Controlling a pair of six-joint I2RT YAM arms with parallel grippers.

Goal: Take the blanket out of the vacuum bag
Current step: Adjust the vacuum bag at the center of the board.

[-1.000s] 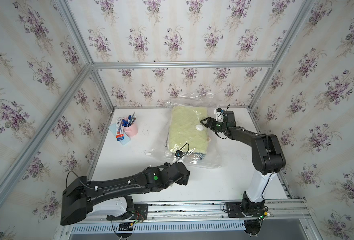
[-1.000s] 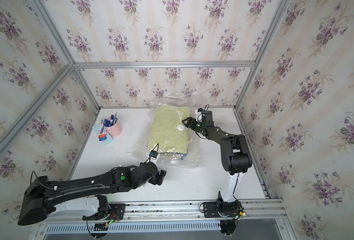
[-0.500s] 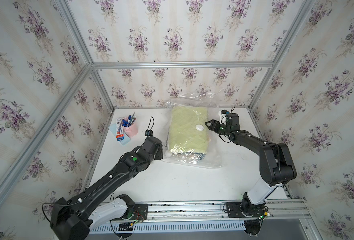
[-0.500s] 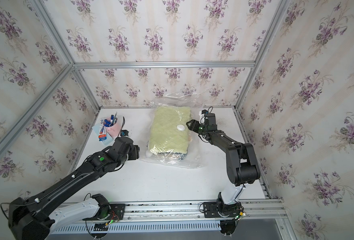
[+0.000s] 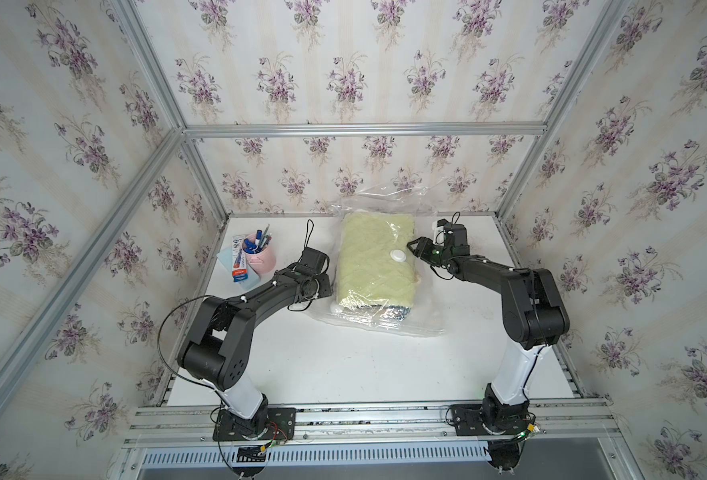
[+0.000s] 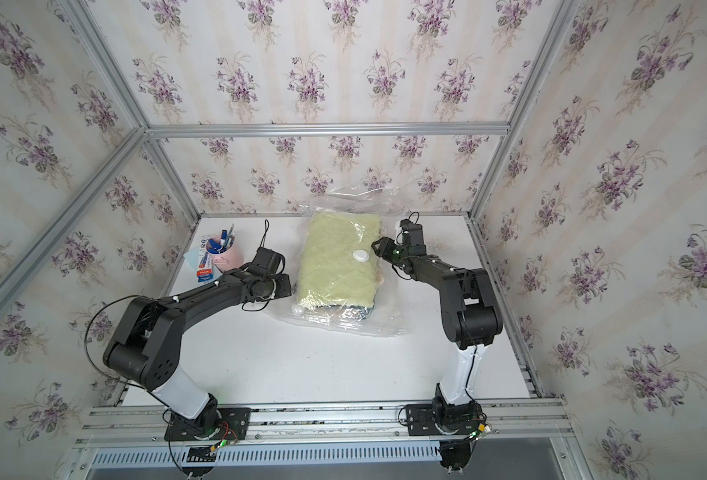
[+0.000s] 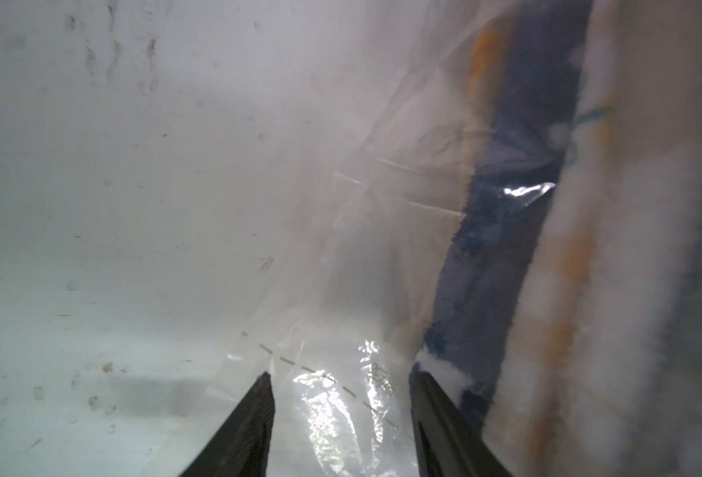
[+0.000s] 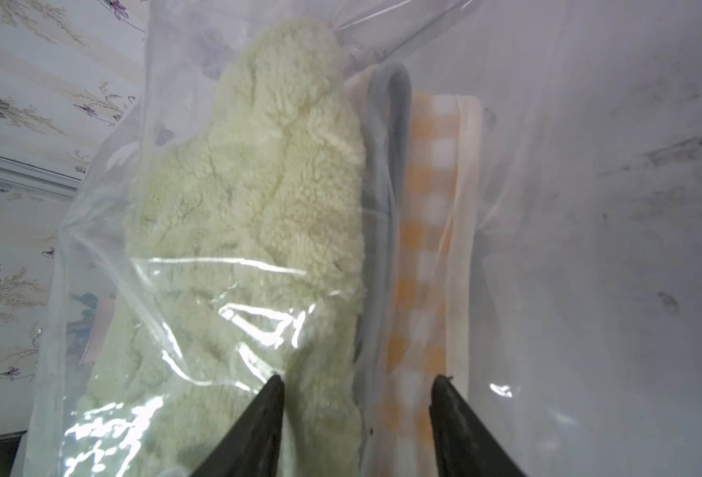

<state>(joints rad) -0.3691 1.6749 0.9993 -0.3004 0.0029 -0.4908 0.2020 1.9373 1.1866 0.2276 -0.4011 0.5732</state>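
**Grippers flanking the vacuum bag**

Left gripper [image 7: 339, 378] and right gripper [image 8: 357, 382] are both sitting spread, pinching nothing. The vacuum bag [image 5: 385, 328] is lying mid-table between them, running near-to-far, with the green blanket [image 5: 376, 266] inside.

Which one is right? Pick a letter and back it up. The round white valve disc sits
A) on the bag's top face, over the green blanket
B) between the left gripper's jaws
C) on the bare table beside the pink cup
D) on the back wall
A: in both top views the valve disc lies on the top face of the vacuum bag, directly over the green blanket.
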